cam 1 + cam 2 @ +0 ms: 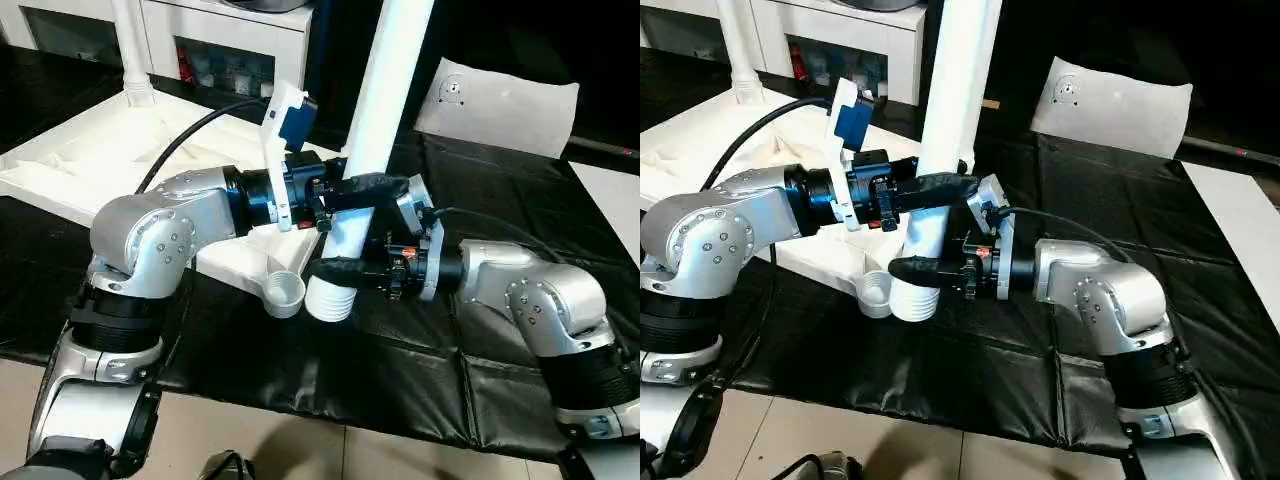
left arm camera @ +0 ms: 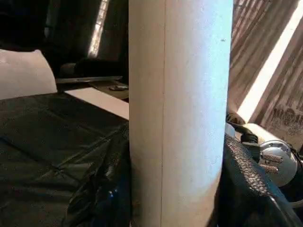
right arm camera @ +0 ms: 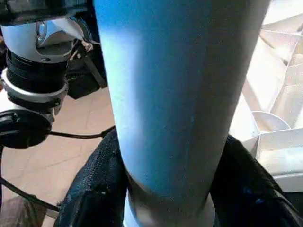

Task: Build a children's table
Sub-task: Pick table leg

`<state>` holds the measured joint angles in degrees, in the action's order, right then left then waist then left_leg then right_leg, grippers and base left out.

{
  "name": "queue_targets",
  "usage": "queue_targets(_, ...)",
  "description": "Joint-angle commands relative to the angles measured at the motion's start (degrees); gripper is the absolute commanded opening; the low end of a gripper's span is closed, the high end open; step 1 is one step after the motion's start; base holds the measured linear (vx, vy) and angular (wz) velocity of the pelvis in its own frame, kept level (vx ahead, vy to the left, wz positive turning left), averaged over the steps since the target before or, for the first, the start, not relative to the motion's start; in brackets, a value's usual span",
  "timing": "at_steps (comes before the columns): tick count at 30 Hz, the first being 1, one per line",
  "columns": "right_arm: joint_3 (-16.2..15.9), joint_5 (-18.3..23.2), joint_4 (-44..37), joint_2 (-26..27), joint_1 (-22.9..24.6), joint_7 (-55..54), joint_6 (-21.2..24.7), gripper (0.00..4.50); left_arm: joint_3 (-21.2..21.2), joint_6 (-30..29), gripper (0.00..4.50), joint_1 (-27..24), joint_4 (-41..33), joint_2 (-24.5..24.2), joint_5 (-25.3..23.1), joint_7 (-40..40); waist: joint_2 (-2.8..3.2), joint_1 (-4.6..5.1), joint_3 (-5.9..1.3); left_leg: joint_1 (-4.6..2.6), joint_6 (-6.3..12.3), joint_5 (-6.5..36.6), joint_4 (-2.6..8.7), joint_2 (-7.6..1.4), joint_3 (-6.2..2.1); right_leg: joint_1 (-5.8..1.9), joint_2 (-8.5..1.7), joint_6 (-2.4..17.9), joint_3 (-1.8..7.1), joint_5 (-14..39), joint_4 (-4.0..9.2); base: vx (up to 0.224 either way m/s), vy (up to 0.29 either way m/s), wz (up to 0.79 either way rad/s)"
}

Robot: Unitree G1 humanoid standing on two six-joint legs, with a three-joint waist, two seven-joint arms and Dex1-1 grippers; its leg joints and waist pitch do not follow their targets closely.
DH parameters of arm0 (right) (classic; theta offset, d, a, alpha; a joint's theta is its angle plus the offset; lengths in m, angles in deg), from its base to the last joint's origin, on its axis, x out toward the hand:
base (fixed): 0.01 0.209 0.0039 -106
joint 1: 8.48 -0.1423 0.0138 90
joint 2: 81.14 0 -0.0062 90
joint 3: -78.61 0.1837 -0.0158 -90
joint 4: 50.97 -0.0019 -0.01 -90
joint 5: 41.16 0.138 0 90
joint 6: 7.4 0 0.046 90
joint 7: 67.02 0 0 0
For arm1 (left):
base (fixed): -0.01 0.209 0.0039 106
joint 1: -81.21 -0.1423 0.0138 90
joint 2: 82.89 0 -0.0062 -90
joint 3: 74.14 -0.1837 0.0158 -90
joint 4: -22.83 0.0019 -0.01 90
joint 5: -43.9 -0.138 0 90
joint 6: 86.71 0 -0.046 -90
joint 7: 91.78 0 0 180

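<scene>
Both grippers are closed on one long white tapered plastic leg [image 1: 372, 110], which stands tilted just beside the round socket [image 1: 285, 292] at the near corner of the upturned white ribbed table top [image 1: 90, 160]. The left gripper [image 1: 365, 188] holds it higher, the right gripper [image 1: 335, 270] just above its ribbed lower end, over the black-covered work table [image 1: 480, 340]
</scene>
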<state>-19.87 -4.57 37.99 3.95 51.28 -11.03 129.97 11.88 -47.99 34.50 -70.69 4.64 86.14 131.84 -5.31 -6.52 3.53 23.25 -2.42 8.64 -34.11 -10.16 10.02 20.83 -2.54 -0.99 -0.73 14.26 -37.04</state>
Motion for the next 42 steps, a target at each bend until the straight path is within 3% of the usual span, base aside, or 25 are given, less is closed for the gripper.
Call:
queue_targets(1,0.79,1.37,0.59,0.03,0.23,0.38,0.71,1.93,-2.18,0.53,1.85,1.48,-1.45,0.78,-0.40,1.49,0.29,-0.03,-3.89,-2.45,-3.72,6.99,3.65,-2.95,-0.63,-1.35,-4.94,10.87,1.69,1.80,4.25,0.000,0.000,0.00)
queue_targets(11,1.26,1.22,1.08,1.42,1.10,-0.41,0.28,1.92,0.39,0.10,1.85,1.44,-0.91,2.88,0.86,-0.96,0.44,-0.09,-3.92,-2.40,-3.76,7.21,3.65,-2.92,-0.66,-1.40,-5.00,11.09,1.69,1.62,4.29,0.000,0.000,0.00)
queue_targets(13,1.19,0.93,1.19,1.51,1.37,-0.43,-0.06,1.91,1.48,-0.89,1.85,1.29,-1.50,3.48,2.82,-0.67,0.47,-0.09,-3.93,-2.46,-3.82,7.28,3.65,-2.93,-0.67,-1.37,-4.96,11.16,1.67,1.41,4.26,0.000,0.000,0.00)
queue_targets(14,1.17,0.83,1.20,1.54,1.44,-0.45,-0.12,1.91,1.62,-1.39,2.41,1.17,-1.90,3.43,3.60,-0.10,0.37,-0.08,-3.93,-2.42,-3.77,7.18,3.62,-2.88,-0.65,-1.40,-4.95,11.28,1.66,1.28,4.22,0.000,0.000,0.00)
queue_targets(16,1.05,0.50,1.14,1.58,1.61,-0.60,-0.23,1.91,3.39,-2.10,2.55,1.11,-2.25,4.73,5.78,-1.08,0.44,-0.08,-3.93,-2.42,-3.70,7.29,3.62,-2.88,-0.68,-1.40,-4.98,11.42,1.66,1.42,4.24,0.000,0.000,0.00)
queue_targets(21,0.59,-0.29,1.12,1.67,2.18,-0.69,-0.77,1.91,8.22,-3.06,2.55,1.20,-2.83,9.15,11.73,-4.63,0.17,-0.28,-3.89,-2.34,-3.46,7.44,3.55,-2.90,-0.67,-1.49,-5.05,11.95,1.64,0.92,4.29,0.000,0.000,0.00)
queue_targets(24,0.14,-0.93,1.35,1.95,2.51,-1.03,-1.42,1.91,9.19,-2.85,2.55,0.46,-3.83,11.38,12.77,-6.64,0.18,-0.28,-3.84,-2.30,-3.20,7.79,3.56,-2.92,-0.68,-1.53,-5.09,11.52,1.71,2.17,4.46,0.000,0.000,0.00)
queue_targets(27,-0.39,-1.95,1.70,2.81,2.92,-2.17,-2.74,1.91,7.93,-0.93,2.55,-1.85,-6.56,13.51,11.89,-7.21,0.12,-0.26,-3.78,-2.17,-3.18,8.17,3.66,-3.09,-0.78,-1.54,-5.28,11.15,1.73,3.06,4.65,0.000,0.000,0.00)
queue_targets(31,-1.12,-3.07,1.87,3.76,3.40,-3.21,-4.05,1.91,4.22,1.14,2.55,-3.91,-8.70,14.01,6.52,-8.19,0.24,-0.23,-3.80,-2.40,-3.23,8.49,3.74,-3.14,-0.84,-1.30,-5.06,10.22,1.72,3.49,4.70,0.000,0.000,0.00)
queue_targets(34,-1.62,-3.91,2.00,4.04,3.51,-3.58,-4.95,1.91,0.80,3.01,2.55,-3.94,-8.44,11.51,1.46,-7.41,0.16,-0.16,-3.66,-2.46,-3.77,9.89,3.93,-3.15,-0.90,-1.18,-5.08,9.21,1.76,6.23,4.99,0.000,0.000,0.00)
queue_targets(37,-2.00,-5.33,2.48,4.41,3.55,-4.47,-6.20,1.91,1.14,2.61,2.55,-3.95,-8.82,11.33,2.08,-6.57,0.27,-0.10,-3.65,-2.43,-4.16,9.97,4.01,-3.11,-0.94,-1.10,-5.11,8.41,1.80,7.25,5.04,0.000,0.000,0.00)
queue_targets(42,-2.86,-7.48,3.54,4.71,3.62,-5.28,-8.34,1.91,0.18,1.42,2.55,-4.86,-10.68,9.58,2.40,-4.18,0.39,0.05,-3.77,-2.38,-4.01,9.01,3.93,-3.01,-0.94,-1.13,-4.93,9.41,1.68,4.36,4.65,0.000,0.000,0.00)
